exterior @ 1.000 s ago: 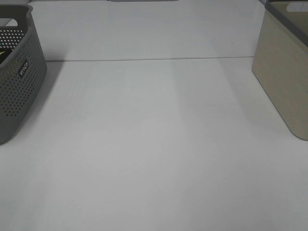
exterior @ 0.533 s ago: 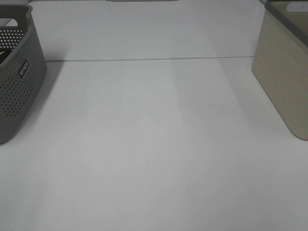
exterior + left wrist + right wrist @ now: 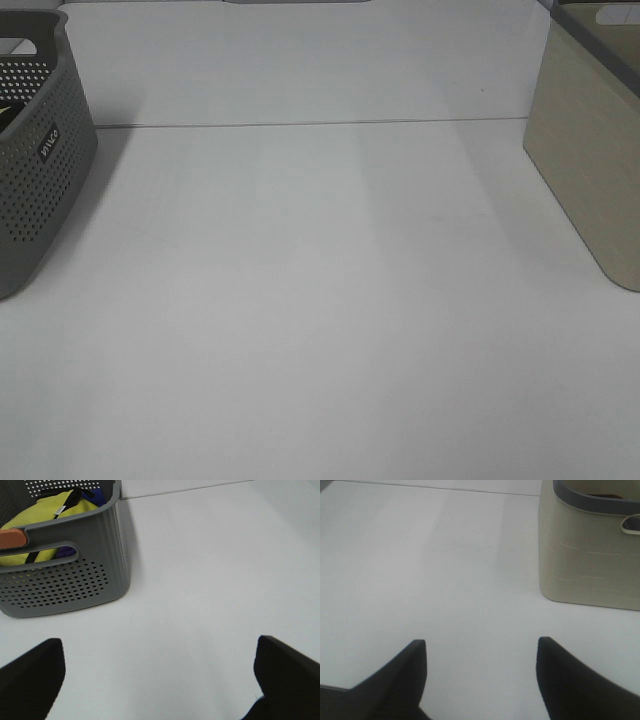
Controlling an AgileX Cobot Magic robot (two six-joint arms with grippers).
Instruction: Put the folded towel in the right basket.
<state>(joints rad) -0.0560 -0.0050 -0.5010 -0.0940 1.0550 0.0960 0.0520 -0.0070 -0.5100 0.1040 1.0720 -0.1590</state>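
Note:
No folded towel shows on the white table [image 3: 320, 300] in any view. The right basket [image 3: 590, 170] is beige with a grey rim and stands at the table's right edge; it also shows in the right wrist view [image 3: 590, 560], its inside mostly hidden. My left gripper [image 3: 159, 645] is open and empty, high over bare table near the grey basket. My right gripper [image 3: 481, 642] is open and empty over bare table, short of the beige basket. Neither gripper shows in the exterior high view.
A grey perforated basket [image 3: 40, 170] stands at the left edge. In the left wrist view this grey basket [image 3: 75, 585] holds a crumpled yellow cloth [image 3: 55, 515] and a dark blue cloth [image 3: 92, 495]. A seam [image 3: 300, 124] crosses the table's back.

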